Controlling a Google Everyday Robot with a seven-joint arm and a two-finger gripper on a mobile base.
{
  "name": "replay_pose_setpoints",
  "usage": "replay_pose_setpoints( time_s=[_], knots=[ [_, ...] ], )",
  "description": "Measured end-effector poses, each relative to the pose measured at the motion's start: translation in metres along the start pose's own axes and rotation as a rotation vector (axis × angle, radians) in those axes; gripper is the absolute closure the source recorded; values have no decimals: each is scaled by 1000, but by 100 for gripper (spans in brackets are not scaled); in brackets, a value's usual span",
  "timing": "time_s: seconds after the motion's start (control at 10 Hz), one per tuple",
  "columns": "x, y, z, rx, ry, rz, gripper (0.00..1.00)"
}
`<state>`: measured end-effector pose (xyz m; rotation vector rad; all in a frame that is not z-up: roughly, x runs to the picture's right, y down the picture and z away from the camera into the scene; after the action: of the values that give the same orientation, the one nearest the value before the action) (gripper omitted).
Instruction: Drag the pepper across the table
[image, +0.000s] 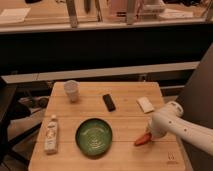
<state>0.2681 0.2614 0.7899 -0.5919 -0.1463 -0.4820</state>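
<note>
The red-orange pepper (142, 139) lies tilted on the right part of the light wooden tabletop (125, 125), well to the right of the green plate (93, 136), its upper end hidden under the white gripper (151, 133) that comes in from the right edge; whether the gripper is open or closed on it cannot be told. Farther off stand a pale cup (72, 90) at the back left, a black remote (109, 102) near the middle, a white block (145, 104) behind the gripper, and a bottle (51, 134) lying at the left edge
</note>
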Motion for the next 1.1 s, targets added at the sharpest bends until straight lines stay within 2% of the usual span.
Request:
replay_pose_setpoints(
  time_s=[1.1],
  knots=[
    [1,17,-2,-20,-2,-16,100]
  ],
)
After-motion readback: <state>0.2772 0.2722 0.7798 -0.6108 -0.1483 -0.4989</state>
